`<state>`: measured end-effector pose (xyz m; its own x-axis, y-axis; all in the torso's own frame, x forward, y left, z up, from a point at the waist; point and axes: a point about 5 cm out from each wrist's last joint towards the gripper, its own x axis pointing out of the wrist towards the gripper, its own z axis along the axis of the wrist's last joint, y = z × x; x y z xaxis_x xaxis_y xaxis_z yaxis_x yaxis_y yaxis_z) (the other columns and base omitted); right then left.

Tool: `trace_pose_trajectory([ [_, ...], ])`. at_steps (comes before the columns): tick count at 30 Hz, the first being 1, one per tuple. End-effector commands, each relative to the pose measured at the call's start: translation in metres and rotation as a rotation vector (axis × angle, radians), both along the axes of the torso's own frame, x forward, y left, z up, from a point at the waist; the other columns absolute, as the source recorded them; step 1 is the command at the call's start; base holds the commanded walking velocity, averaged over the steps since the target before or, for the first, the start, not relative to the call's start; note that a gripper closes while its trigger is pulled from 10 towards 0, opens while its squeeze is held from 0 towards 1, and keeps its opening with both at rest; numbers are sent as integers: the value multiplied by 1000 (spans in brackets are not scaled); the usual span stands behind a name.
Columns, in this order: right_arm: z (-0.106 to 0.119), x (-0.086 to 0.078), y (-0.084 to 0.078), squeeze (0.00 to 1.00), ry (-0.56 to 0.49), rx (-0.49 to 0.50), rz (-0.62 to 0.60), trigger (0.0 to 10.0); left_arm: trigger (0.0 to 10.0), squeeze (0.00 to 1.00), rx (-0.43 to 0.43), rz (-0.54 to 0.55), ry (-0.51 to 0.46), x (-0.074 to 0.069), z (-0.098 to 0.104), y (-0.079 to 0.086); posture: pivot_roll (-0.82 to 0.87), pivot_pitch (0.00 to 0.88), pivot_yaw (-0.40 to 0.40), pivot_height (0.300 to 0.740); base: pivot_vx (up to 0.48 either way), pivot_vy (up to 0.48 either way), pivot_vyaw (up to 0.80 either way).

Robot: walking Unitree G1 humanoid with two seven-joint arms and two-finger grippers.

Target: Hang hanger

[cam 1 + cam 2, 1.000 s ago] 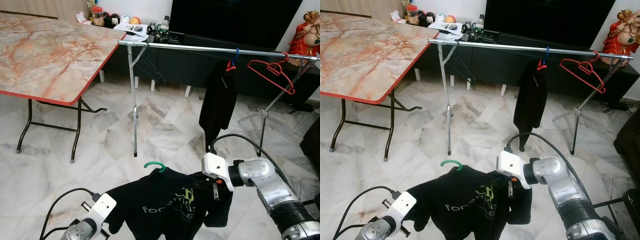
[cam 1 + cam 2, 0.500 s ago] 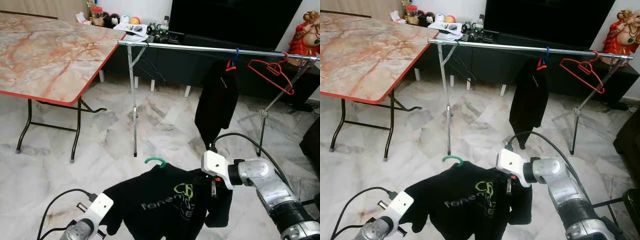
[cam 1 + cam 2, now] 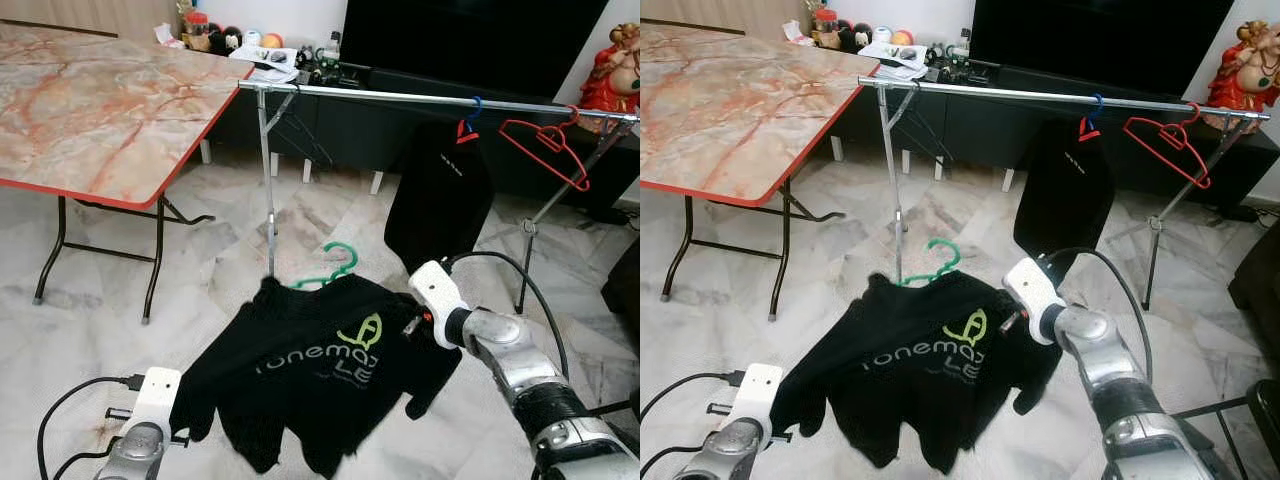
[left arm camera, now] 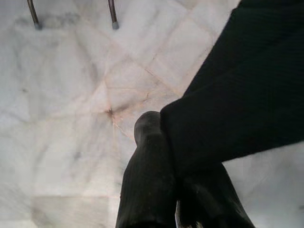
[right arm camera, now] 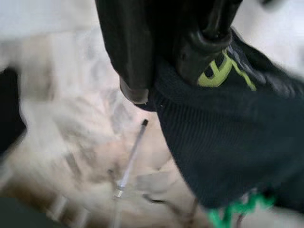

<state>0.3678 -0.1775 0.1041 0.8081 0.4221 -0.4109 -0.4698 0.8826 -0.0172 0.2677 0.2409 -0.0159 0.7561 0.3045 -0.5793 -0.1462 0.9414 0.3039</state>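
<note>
The left gripper (image 4: 178, 156) is pinching the sleeve edge of the black T-shirt (image 3: 320, 375), its fingers closed on the cloth, low over the marble floor (image 3: 90, 330). The shirt is hanging spread between the two arms on a green hanger (image 3: 335, 268), whose hook is tilting sideways above the collar rather than pointing up, well short of the rail (image 3: 400, 96).

The right gripper (image 5: 178, 71) is clamping the other shoulder of the shirt, fingers shut on the fabric.

Risks, as I judge them: both grips are on cloth, not on the hanger, so the hanger could be sliding out of the neck as the shirt is lifted. The tilted hook may be missing the rail or catching the black garment (image 3: 440, 200) already hanging near its right end, beside the red hanger (image 3: 545, 145).

No containers are holding anything relevant here; small clutter is sitting on the low black cabinet behind the table.
</note>
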Motion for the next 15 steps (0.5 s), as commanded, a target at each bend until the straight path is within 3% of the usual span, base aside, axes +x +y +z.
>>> trace_pose_trajectory([
  [1, 41, 14, -61, 0, -114, 192, -449, 10000, 0, 0, 23, 228, 196, -46, -25, 34, 48, 89, -132, 740, 0, 0, 0],
  [6, 35, 12, -62, 0, -80, 255, -518, 10000, 0, 0, -9, 161, 202, -42, -26, 23, 47, 92, -133, 740, 0, 0, 0],
  [10, 31, 12, -58, 0, -52, 399, -581, 10000, 0, 0, -27, 71, 217, -35, -26, 13, 48, 95, -133, 740, 0, 0, 0],
  [11, 30, 13, -53, 0, -34, 458, -560, 10000, 0, 0, -38, 32, 221, -32, -26, 8, 52, 96, -133, 740, 0, 0, 0],
  [14, 30, 14, -47, 0, -24, 477, -510, 10000, 0, 0, -42, -14, 226, -30, -26, 4, 52, 96, -133, 740, 0, 0, 0],
  [15, 28, 13, -27, 0, 4, 442, -309, 10000, 0, 0, -28, -146, 200, -23, -23, -5, 48, 96, -132, 740, 0, 0, 0],
])
